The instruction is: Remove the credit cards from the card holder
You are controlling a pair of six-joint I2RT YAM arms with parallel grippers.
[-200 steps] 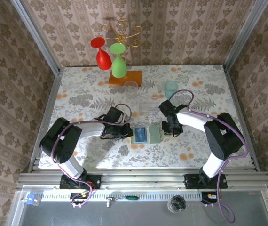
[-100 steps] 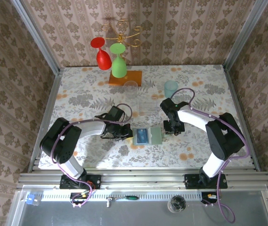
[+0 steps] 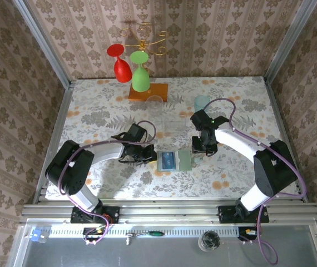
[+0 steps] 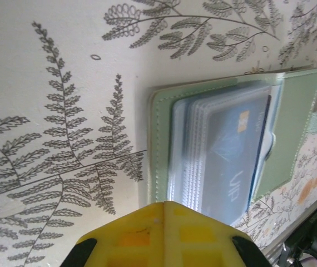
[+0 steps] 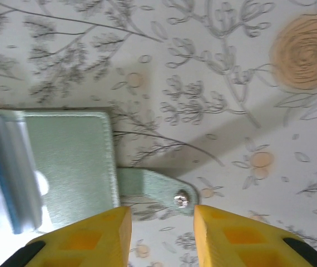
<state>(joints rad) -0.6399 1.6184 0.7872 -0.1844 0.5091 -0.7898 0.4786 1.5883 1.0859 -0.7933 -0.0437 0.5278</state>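
The card holder (image 3: 185, 161) lies open on the flowered tablecloth between my two arms, pale grey-green. A blue credit card (image 3: 168, 161) sits in the clear sleeves of its left panel. In the left wrist view the card (image 4: 231, 150) shows through the sleeves, and my left gripper (image 4: 164, 206) is shut, its tips at the near edge of the holder (image 4: 298, 105). My right gripper (image 5: 161, 214) is open with nothing in it. The holder's strap (image 5: 153, 189) with its metal snap lies just ahead of the gap. The holder's right panel (image 5: 69, 156) is to the left of it.
A pale teal cup (image 3: 202, 103) stands behind the right arm. A clear glass (image 3: 155, 103) stands at the back centre. Red (image 3: 120, 65) and green (image 3: 140, 77) wine glasses hang from a gold rack on an orange base (image 3: 148, 92).
The right gripper's jaws have widened and come off the holder's strap, and the right arm has lifted. The holder sits a little further right. The left arm has hardly moved.
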